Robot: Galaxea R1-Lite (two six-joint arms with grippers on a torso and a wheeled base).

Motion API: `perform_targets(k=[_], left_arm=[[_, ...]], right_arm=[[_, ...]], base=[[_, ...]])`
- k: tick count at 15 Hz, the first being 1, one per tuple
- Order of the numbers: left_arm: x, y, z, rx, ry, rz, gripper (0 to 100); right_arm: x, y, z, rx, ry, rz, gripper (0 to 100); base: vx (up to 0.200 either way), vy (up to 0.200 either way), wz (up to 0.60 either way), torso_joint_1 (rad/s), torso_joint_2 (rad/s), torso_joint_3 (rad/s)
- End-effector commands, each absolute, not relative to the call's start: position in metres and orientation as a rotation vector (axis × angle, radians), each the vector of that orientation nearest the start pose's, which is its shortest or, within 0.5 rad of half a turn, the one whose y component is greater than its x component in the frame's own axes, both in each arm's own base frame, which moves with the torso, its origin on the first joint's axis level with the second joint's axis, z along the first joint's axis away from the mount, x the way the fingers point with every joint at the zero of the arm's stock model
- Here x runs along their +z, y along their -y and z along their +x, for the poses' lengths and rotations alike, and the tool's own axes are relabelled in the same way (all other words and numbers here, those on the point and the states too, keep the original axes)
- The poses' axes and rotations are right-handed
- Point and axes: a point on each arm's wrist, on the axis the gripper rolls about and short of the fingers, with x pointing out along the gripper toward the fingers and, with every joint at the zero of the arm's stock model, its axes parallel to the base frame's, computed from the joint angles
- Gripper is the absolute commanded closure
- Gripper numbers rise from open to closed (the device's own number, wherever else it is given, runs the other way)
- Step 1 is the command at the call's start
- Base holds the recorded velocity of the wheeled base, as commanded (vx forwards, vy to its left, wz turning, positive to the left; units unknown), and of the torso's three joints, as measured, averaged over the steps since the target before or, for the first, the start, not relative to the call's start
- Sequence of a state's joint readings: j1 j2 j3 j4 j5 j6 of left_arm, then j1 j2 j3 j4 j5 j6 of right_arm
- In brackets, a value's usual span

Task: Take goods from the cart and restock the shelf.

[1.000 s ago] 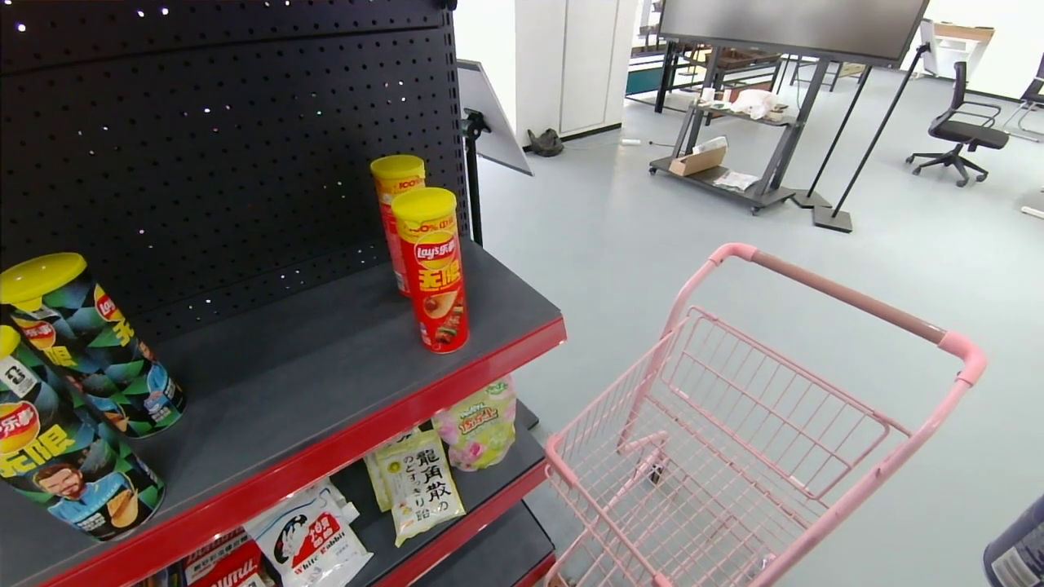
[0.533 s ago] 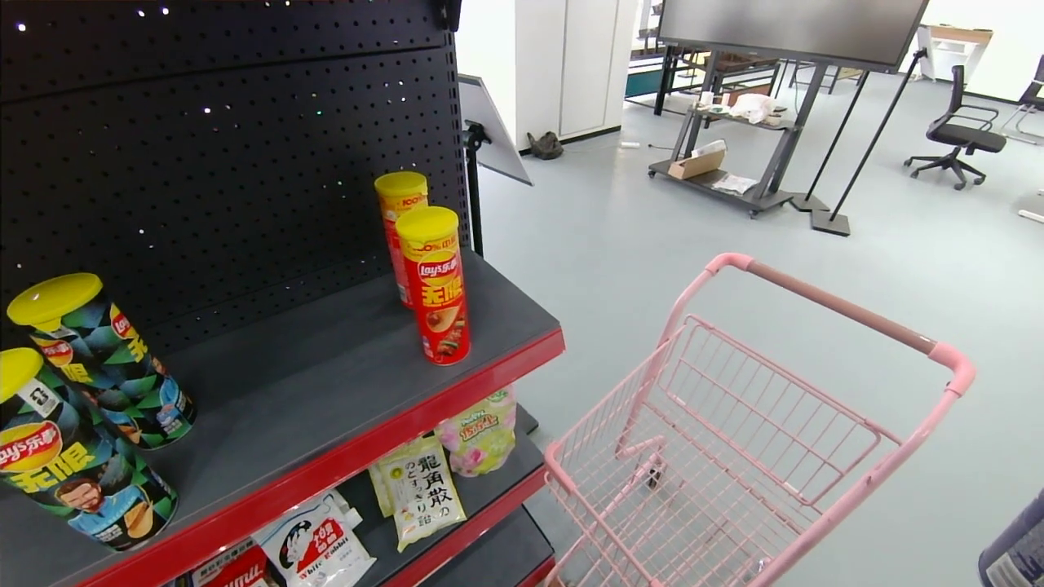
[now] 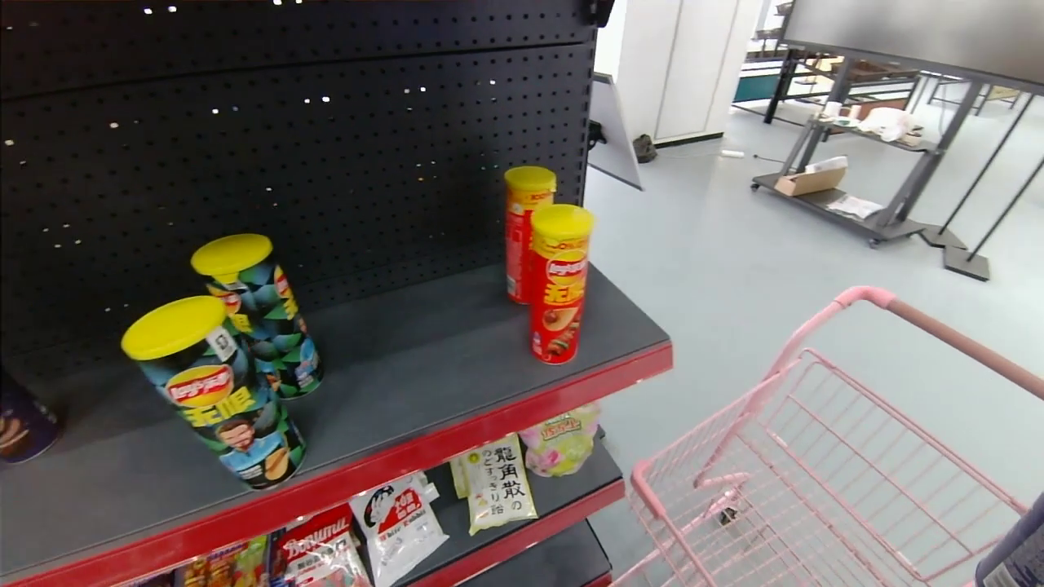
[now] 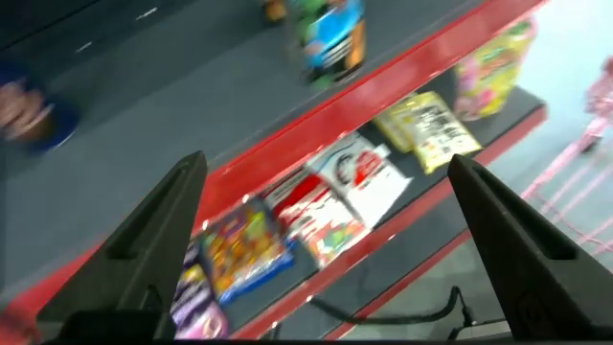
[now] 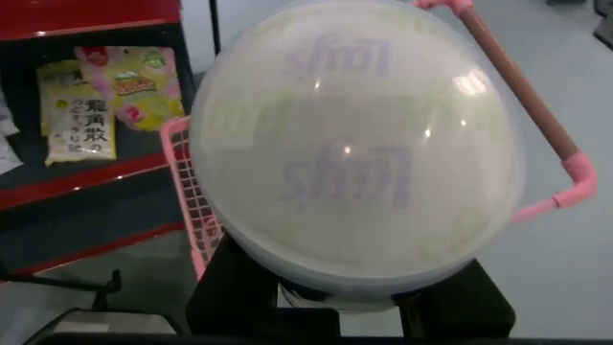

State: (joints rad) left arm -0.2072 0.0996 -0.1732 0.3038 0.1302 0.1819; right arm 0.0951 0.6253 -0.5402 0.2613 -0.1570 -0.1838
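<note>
We are holding a chip can (image 5: 354, 153) in the right gripper (image 5: 350, 305), its fingers closed on the can's body near the cart (image 3: 803, 342), while the left gripper (image 4: 326, 163) is hanging empty, fingers spread wide, before the front edge of the shelf (image 3: 457, 359). We are judging the restock partly done: red cans (image 3: 559, 285) and green cans (image 3: 216, 391) are standing on the shelf, and this one is waiting to go up.

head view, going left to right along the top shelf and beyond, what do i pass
dark blue can, nearer green chip can, farther green chip can, farther red chip can, nearer red chip can, pink cart
</note>
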Motion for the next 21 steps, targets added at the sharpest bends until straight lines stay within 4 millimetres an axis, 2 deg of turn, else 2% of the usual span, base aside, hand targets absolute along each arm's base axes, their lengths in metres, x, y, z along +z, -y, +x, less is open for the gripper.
perform_targets(k=[1, 5, 12, 21], left_arm=[[0.095, -0.009, -0.029, -0.097, -0.221, 0.219, 0], [0.095, -0.009, -0.029, -0.094, -0.221, 0.219, 0], [0.095, -0.009, -0.029, -0.083, -0.222, 0.221, 0], [0.094, -0.009, -0.029, -0.097, -0.223, 0.218, 0]], right_arm=[[0.201, 0.0, 0.032, -0.031, -0.343, -0.225, 100], [0.192, 0.002, 0.021, -0.035, -0.317, -0.222, 100], [0.177, 0.004, 0.0, -0.052, -0.254, -0.211, 100], [0.176, 0.004, 0.0, -0.065, -0.255, -0.212, 100]], base=[[0.0, 0.0, 0.6, 0.007, 0.01, 0.002], [0.0, 0.0, 0.6, 0.005, 0.0, 0.001], [0.0, 0.0, 0.0, 0.0, 0.0, 0.0], [0.0, 0.0, 0.0, 0.0, 0.0, 0.0]])
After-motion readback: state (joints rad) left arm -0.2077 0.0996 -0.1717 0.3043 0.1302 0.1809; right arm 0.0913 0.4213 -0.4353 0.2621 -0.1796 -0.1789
